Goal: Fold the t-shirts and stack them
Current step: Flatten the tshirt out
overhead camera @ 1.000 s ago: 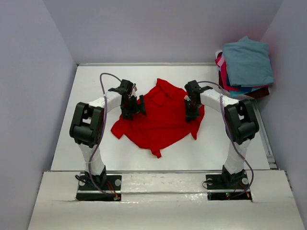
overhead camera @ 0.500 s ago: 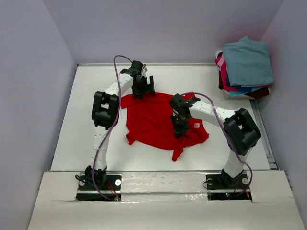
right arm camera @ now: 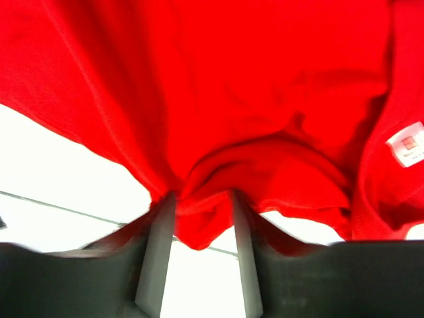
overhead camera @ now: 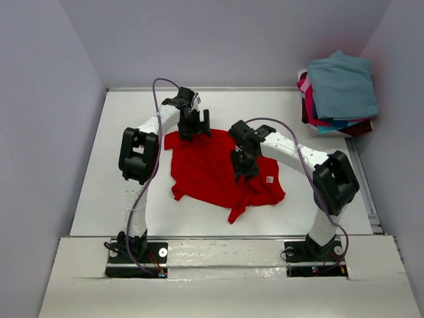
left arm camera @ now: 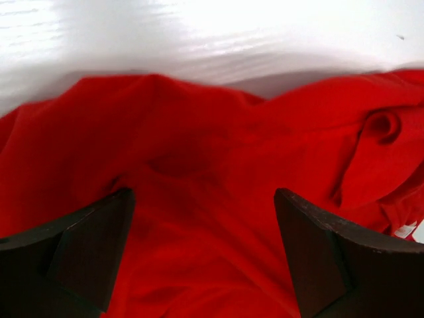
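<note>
The white bench (overhead camera: 106,179) is taken up at its middle by the red t-shirt (overhead camera: 209,169), which is spread out crumpled, with a tail of cloth trailing toward the near edge. At the far right corner a stack of t-shirts (overhead camera: 339,89) is seen, a teal-blue one on top and pink, blue and dark maroon edges beneath.

The left arm (overhead camera: 140,156) is stretched away from its base, its elbow raised, and the left hand (overhead camera: 194,126) is pointed down over the far edge of the red t-shirt. Its fingers (left arm camera: 79,258) are spread wide, and nothing is gripped between them.

The right arm (overhead camera: 334,182) is bent inward across the shirt, and the right hand (overhead camera: 244,165) is raised over the middle of the cloth. It is partly open, with a bunched fold of red cloth below its two fingers and nothing held between them.

A small white label (right arm camera: 405,144) is shown on the shirt just right of that hand.
</note>
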